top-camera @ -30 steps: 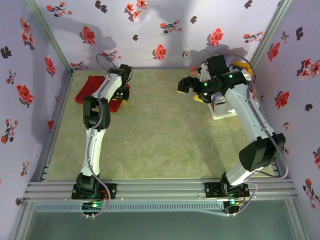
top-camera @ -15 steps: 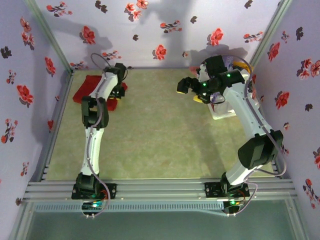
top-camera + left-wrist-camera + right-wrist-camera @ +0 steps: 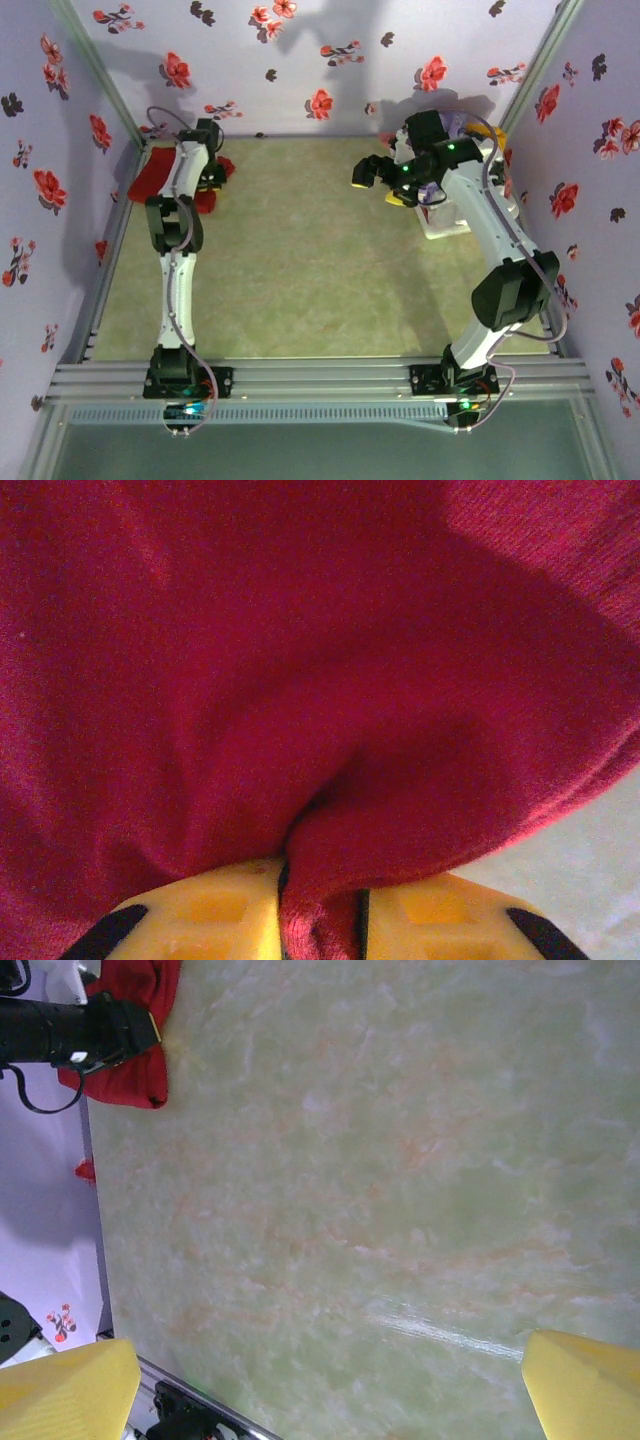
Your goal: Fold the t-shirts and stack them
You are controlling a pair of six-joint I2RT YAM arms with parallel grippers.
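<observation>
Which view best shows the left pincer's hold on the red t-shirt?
Left wrist: the red t-shirt bunches between the yellow fingers of the left pincer. Top external shows it partly under the arm; right wrist, small and distant.

The worktop [image 3: 320, 260] is a pale green, marble-like sheet with faint orange veins, boxed in on three sides. The back wall [image 3: 330, 60], left wall [image 3: 50, 180] and right wall [image 3: 600, 200] wear lavender paper printed with red and dark flowers. Grey metal posts [image 3: 100, 70] mark the far corners. Ribbed aluminium rails [image 3: 320, 375] run along the near edge. Soft shadows fall across the back wall.
</observation>
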